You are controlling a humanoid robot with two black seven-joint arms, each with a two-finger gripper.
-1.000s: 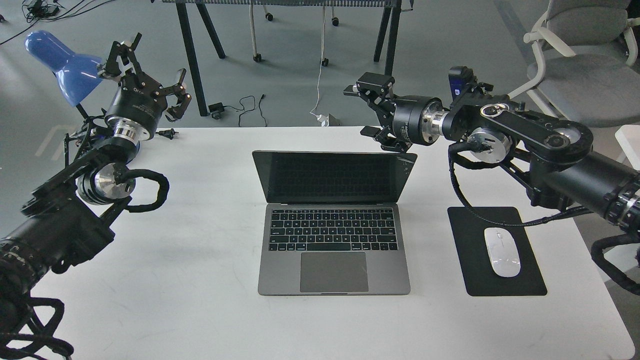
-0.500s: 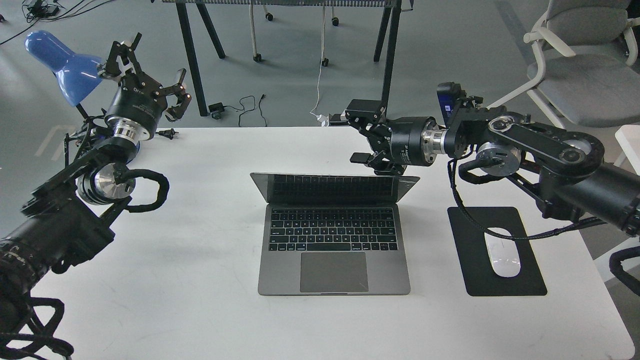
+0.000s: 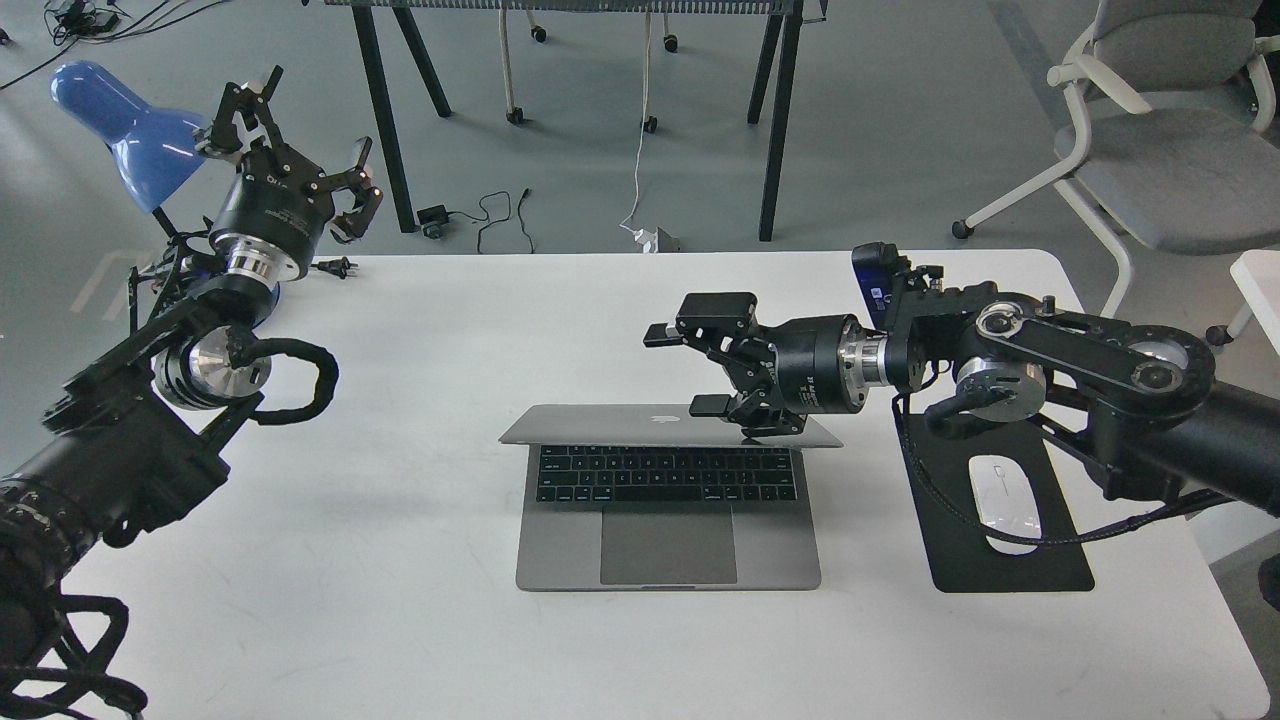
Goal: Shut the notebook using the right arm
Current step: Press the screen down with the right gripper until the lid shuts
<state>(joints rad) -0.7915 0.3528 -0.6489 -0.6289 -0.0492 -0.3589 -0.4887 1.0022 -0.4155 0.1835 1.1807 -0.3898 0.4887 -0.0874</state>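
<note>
The space-grey notebook (image 3: 668, 540) lies in the middle of the white table (image 3: 400, 620). Its lid (image 3: 600, 426) is folded only partway down toward the keyboard, so its back with the logo faces up. My right arm (image 3: 1080, 370) reaches in from the right. My right gripper (image 3: 692, 370) is open, with its lower finger (image 3: 712, 405) resting on the back of the lid. My left gripper (image 3: 290, 130) is open and empty, raised at the far left beside the blue lamp (image 3: 120, 125).
A black mouse pad (image 3: 1000, 570) with a white mouse (image 3: 1005, 505) lies right of the notebook, under my right arm. A grey office chair (image 3: 1170, 130) stands at the back right, and black table legs (image 3: 770, 130) stand behind the table.
My right gripper has moved down and toward me, pushing the lid from nearly upright to partly closed. The left arm has not moved.
</note>
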